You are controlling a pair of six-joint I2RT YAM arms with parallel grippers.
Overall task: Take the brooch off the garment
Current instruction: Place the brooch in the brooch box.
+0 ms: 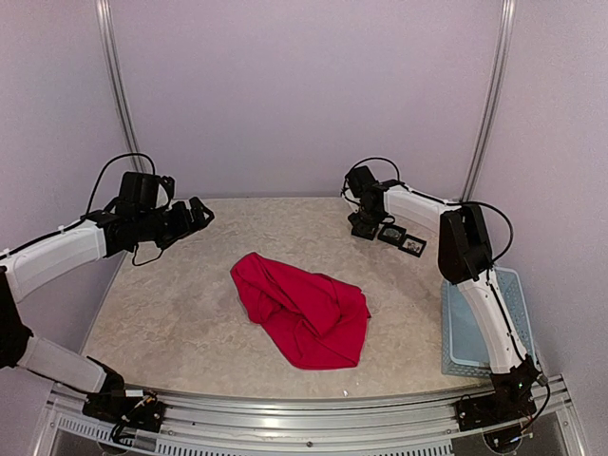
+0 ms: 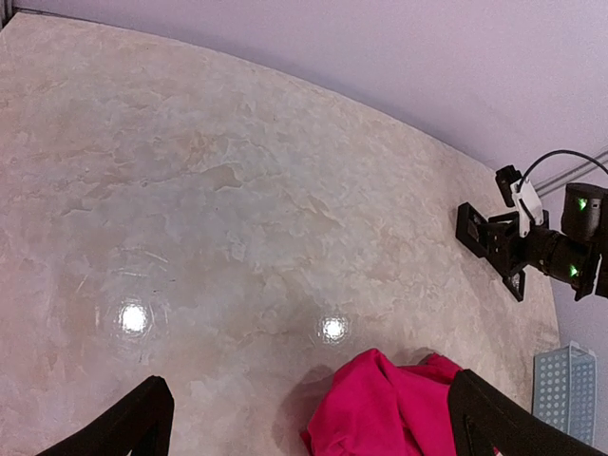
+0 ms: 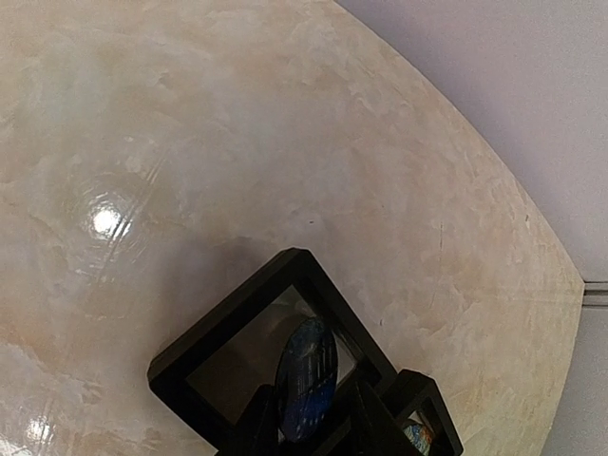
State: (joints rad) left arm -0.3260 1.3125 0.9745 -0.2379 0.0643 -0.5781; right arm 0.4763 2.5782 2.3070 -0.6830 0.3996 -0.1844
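The red garment [image 1: 304,309] lies crumpled in the middle of the table, and its top edge shows in the left wrist view [image 2: 399,408]. A blue round brooch [image 3: 306,380] stands on edge inside a black square frame box [image 3: 214,347], away from the garment. My right gripper [image 1: 364,226] is at the back right over that box [image 1: 391,234]. Its fingers [image 3: 256,427] flank the brooch, with a small gap showing on the right side. My left gripper [image 1: 199,214] hangs wide open above the table's back left, holding nothing; its fingers [image 2: 133,423] frame the garment's edge.
A second small black frame box [image 3: 423,432] with another colourful piece sits beside the first one [image 1: 412,247]. A pale blue plastic basket [image 1: 470,332] stands at the right edge, partly behind my right arm, and also shows in the left wrist view [image 2: 565,380].
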